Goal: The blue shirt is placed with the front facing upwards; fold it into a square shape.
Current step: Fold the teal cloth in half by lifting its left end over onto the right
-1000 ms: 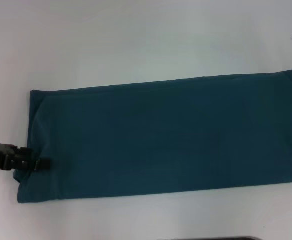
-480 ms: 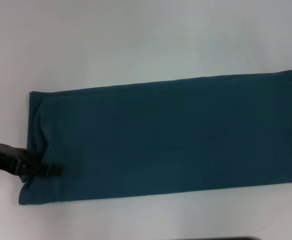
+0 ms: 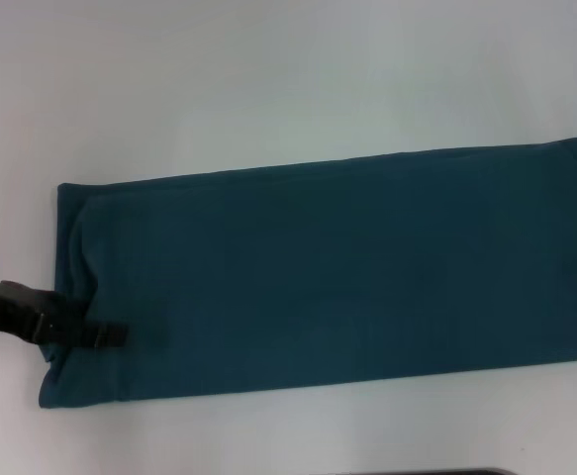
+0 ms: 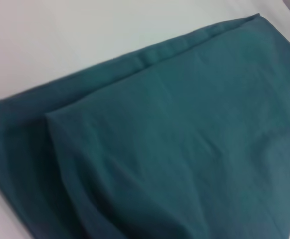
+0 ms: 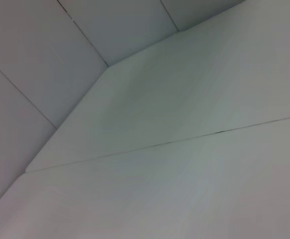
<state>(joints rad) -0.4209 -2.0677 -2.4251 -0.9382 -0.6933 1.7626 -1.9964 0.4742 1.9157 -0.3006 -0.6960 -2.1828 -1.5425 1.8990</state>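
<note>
One plain white table (image 3: 268,79) is seen with the blue shirt (image 3: 328,267) laid across it as a long band, its left end overlapped by the left gripper (image 3: 105,335), finger spread not discernible.

The blue shirt (image 3: 328,272) lies flat on the white tabletop (image 3: 268,89) as a long folded band — plain side up. The left gripper (image 3: 105,335) reaches in low over its left end, near the front corner.
</note>
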